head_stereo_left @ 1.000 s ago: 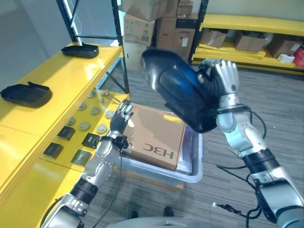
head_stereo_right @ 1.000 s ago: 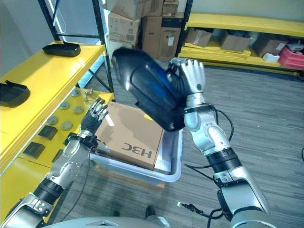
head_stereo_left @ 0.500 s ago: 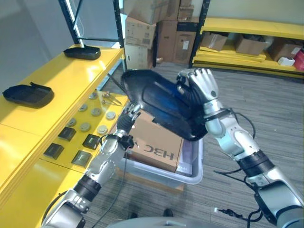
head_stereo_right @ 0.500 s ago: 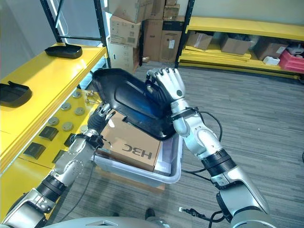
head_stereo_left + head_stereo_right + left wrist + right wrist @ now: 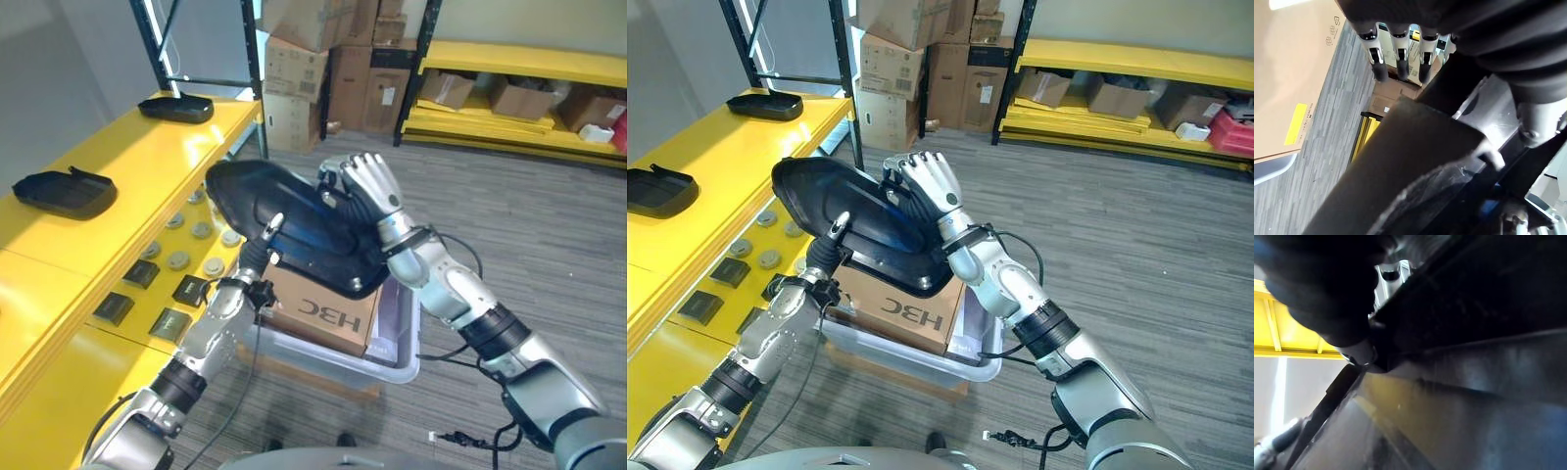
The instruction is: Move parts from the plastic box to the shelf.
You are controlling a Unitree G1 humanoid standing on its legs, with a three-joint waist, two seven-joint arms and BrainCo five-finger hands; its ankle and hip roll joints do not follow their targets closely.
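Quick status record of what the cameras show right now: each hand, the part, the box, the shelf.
right hand: fingers curled over the far edge of the large black part, holding it
left hand: fingers straight, reaching up to the part's underside
part position: in the air, above the cardboard box and beside the shelf edge
plastic box: holds the cardboard box
yellow shelf: two black parts already on it

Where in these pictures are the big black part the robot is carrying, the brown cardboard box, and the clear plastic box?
big black part (image 5: pixel 294 220), left eye view, on its glossy upper shell.
brown cardboard box (image 5: pixel 323 308), left eye view, on its printed top face.
clear plastic box (image 5: pixel 397 362), left eye view, on its near corner rim.
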